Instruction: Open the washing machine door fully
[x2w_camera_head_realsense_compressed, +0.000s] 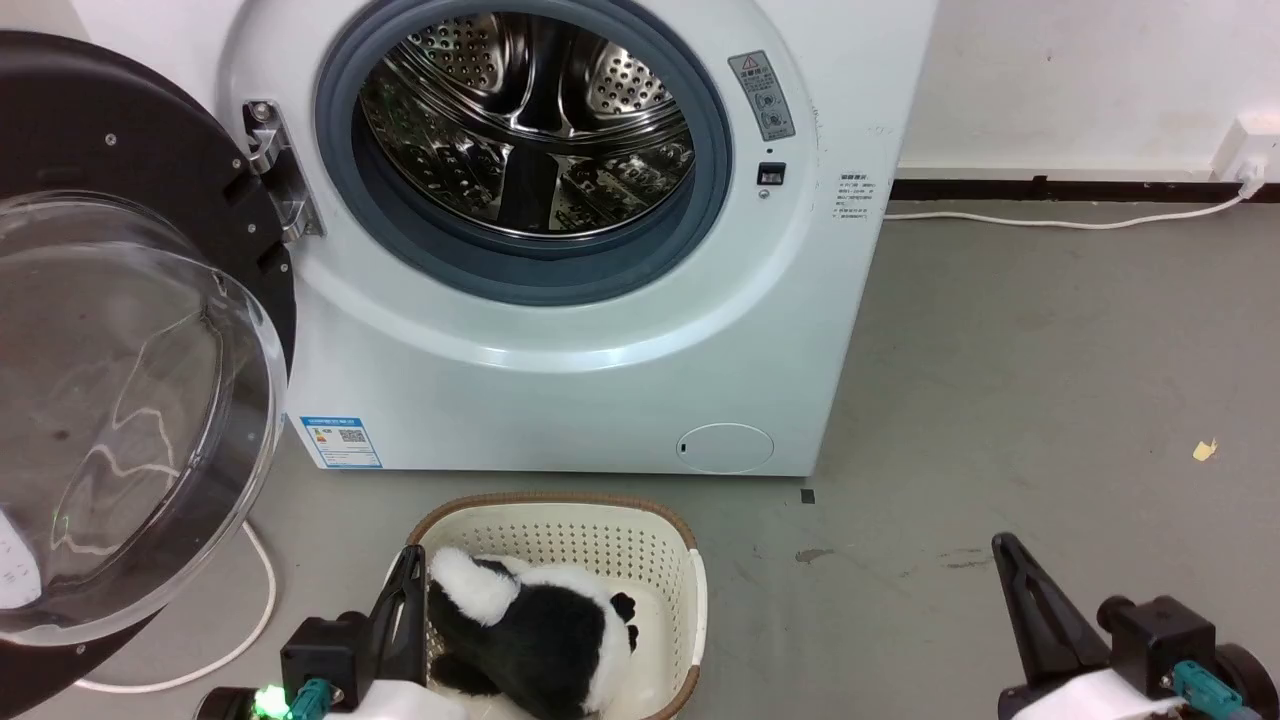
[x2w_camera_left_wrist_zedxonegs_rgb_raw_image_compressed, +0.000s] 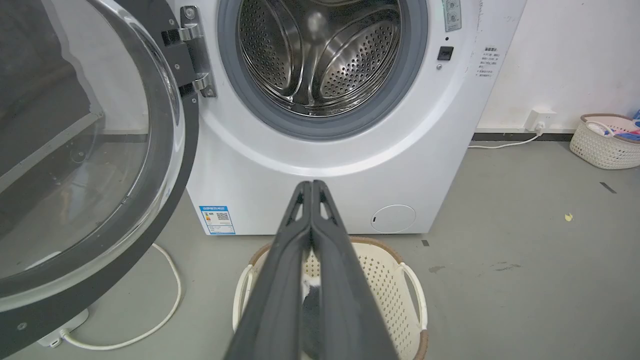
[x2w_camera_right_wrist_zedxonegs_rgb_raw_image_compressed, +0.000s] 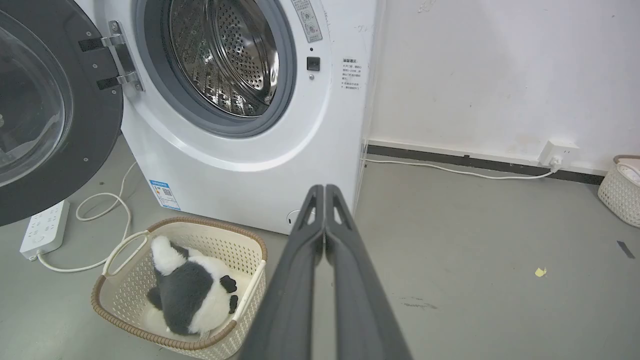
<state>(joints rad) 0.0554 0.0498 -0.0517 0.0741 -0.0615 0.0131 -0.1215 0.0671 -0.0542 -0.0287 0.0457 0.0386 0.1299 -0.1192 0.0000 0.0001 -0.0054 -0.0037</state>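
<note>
The washing machine door (x2w_camera_head_realsense_compressed: 130, 380) stands swung wide at nine o'clock on its hinge (x2w_camera_head_realsense_compressed: 282, 170), the drum (x2w_camera_head_realsense_compressed: 530, 130) fully exposed. The left jaws and right jaws are clenched empty, clear of it. Task judged essentially complete; further hinge travel unconfirmed.

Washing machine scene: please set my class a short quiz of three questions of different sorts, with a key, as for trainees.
1. True or false: the large round glossy black door with a bulging clear glass window stands open on its metal hinge.
2. What lies in the cream perforated plastic basket? A: a black-and-white plush toy. B: folded towels. C: a bottle.
3. Fill the gap: the left gripper and the right gripper each hold their two long dark fingers ____.

Key: 1 true; 2 A; 3 shut.
</note>
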